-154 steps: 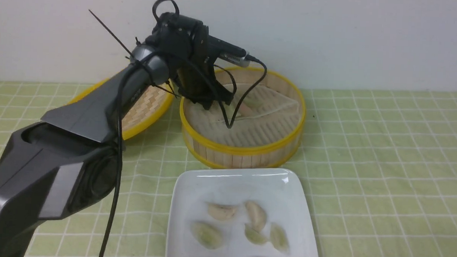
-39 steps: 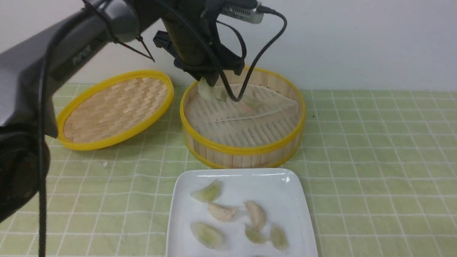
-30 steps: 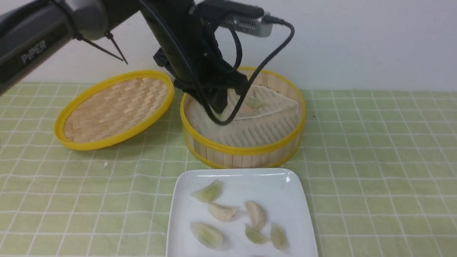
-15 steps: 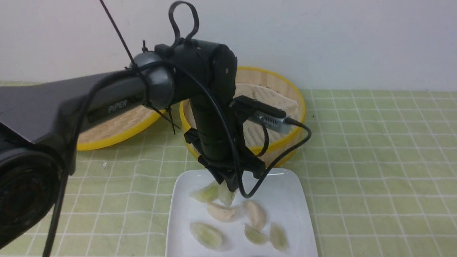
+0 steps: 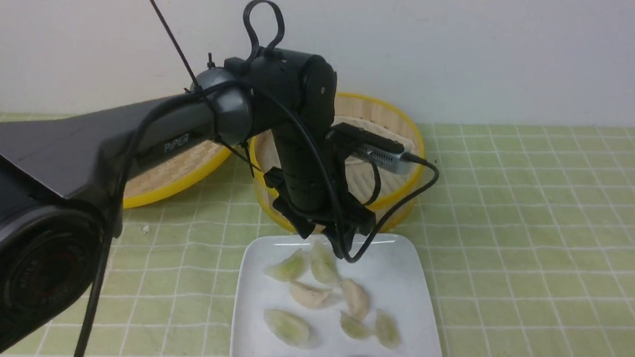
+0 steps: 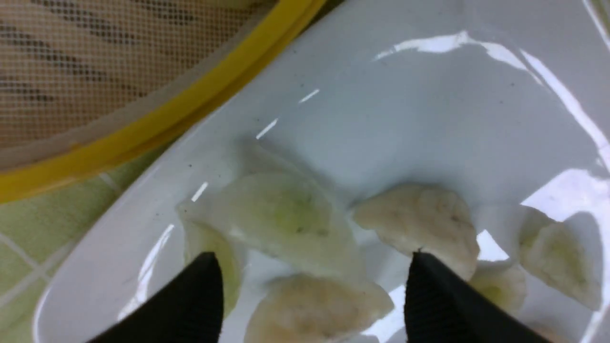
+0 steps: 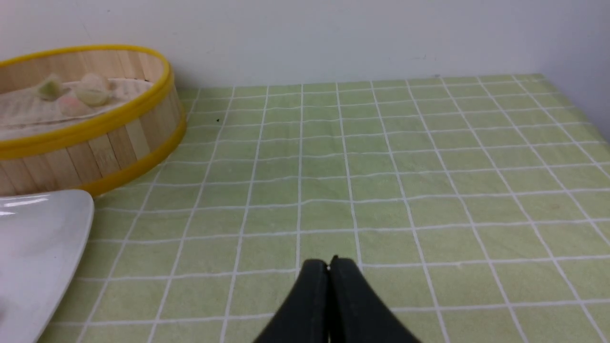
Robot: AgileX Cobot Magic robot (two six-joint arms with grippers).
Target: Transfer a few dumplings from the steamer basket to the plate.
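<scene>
Dropped now, the green dumpling (image 5: pixel 325 265) lies on the plate (image 5: pixel 404 276) beside another; moments ago the left gripper (image 5: pixel 323 243) pinched it, its jaws now spread just above.

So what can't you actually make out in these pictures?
Round bamboo steamer basket: in the front view the black left arm hides most of its inside.
Small pale dumplings inside it: small and blurred in the right wrist view, uncountable.
Glossy white square plate: the front view's bottom edge cuts off its near side.
</scene>
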